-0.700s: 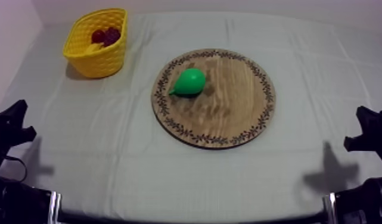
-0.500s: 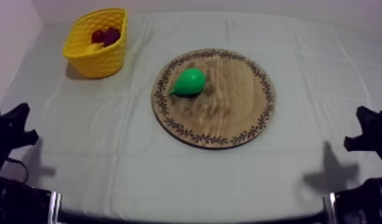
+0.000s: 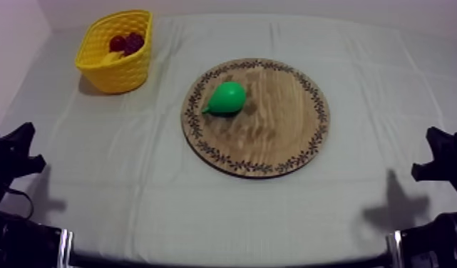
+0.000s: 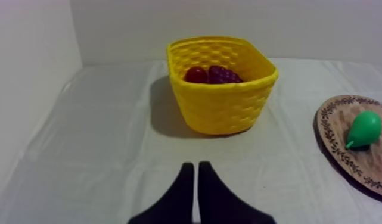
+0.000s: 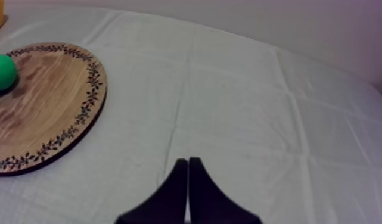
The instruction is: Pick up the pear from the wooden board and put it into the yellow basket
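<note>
Barely anything moved since 0.7 s ago: only the left arm's black shape at the top view's lower left edge sat a touch lower. Pear, board and basket were where they had been.

Pear (image 3: 226, 98) lay on its side on the wooden board (image 3: 277, 135), in the half toward the basket and just inside the patterned rim. It was plain bright green and smooth, with its fat end toward the board's middle and its narrow end toward the rim. Nothing was gripping it.

Yellow basket (image 3: 121, 74) stood well apart from the board, near the table's far left corner. It held a small red fruit (image 3: 117, 43) touching a dark bunch of grapes (image 3: 134, 40).

Grey-white cloth (image 3: 138, 192) covered the whole table, with fold creases running across it and along it. Arm shadows fell on it near both lower corners. Plain pale wall (image 4: 288, 24) stood behind the table, and another ran along its left side.

Left gripper (image 4: 195, 167) hung low over bare cloth, facing the basket, fingers pressed together into a narrow wedge with nothing between them. Right gripper (image 5: 188, 161) was the same, fingers together on nothing, over bare cloth beside the board.
</note>
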### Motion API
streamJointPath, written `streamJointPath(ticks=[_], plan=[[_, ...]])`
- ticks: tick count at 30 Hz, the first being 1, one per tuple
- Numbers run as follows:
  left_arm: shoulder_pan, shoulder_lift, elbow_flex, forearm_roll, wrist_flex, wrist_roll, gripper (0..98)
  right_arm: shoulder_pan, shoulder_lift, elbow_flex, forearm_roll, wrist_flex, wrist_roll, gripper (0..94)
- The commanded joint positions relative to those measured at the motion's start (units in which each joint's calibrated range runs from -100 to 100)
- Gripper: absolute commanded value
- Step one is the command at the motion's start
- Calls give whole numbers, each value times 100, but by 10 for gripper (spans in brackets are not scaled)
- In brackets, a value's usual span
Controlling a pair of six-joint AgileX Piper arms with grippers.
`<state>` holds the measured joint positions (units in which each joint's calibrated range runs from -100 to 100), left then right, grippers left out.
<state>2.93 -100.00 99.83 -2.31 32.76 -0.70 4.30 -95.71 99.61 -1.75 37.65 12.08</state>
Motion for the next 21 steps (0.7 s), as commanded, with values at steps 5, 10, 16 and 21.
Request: streamJointPath(ticks=[5, 10, 16, 21], plan=[[-8, 91, -134, -130, -41, 36, 0, -1, -5, 5, 2, 1, 1, 3], [-50, 603, -676, -149, -121, 76, 0, 0, -5, 5, 2, 1, 1, 3], [-2, 1643, -1762, -148, -139, 59, 0, -1, -5, 5, 2, 1, 1, 3], [144, 2690, -2963, -160, 99, -96, 0, -1, -5, 5, 2, 1, 1, 3]])
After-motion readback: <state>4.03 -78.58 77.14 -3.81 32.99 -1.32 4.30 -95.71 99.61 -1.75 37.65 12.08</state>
